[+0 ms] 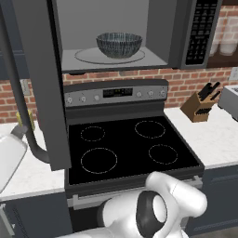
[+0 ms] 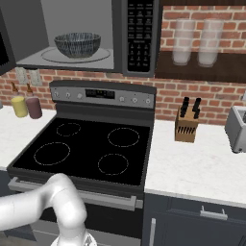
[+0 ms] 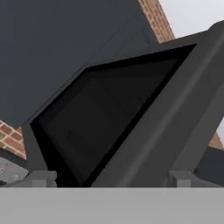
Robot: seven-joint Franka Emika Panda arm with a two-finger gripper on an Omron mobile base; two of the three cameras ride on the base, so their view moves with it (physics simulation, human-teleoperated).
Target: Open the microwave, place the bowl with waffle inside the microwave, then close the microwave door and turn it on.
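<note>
The microwave (image 1: 162, 32) hangs above the stove with its cavity exposed. Its door (image 1: 42, 83) is swung wide open to the left, and the long curved bar handle (image 1: 21, 111) is on the door's outer side. The streaked blue-grey bowl (image 1: 119, 45) sits upright on the glass turntable (image 1: 88, 56) inside the microwave (image 2: 29, 29). The bowl's (image 2: 77, 44) wall hides the waffle. In the hand view my gripper (image 3: 110, 178) is open, close in front of the door's black window (image 3: 100, 118), with nothing between its fingertips (image 3: 40, 178).
The black keypad strip (image 1: 201, 30) is on the microwave's right. Below is the black stove (image 1: 125, 148) with its knob panel (image 1: 116, 93). A knife block (image 2: 186, 125) and a toaster (image 2: 236, 127) stand on the right counter, and two sauce bottles (image 2: 26, 104) on the left.
</note>
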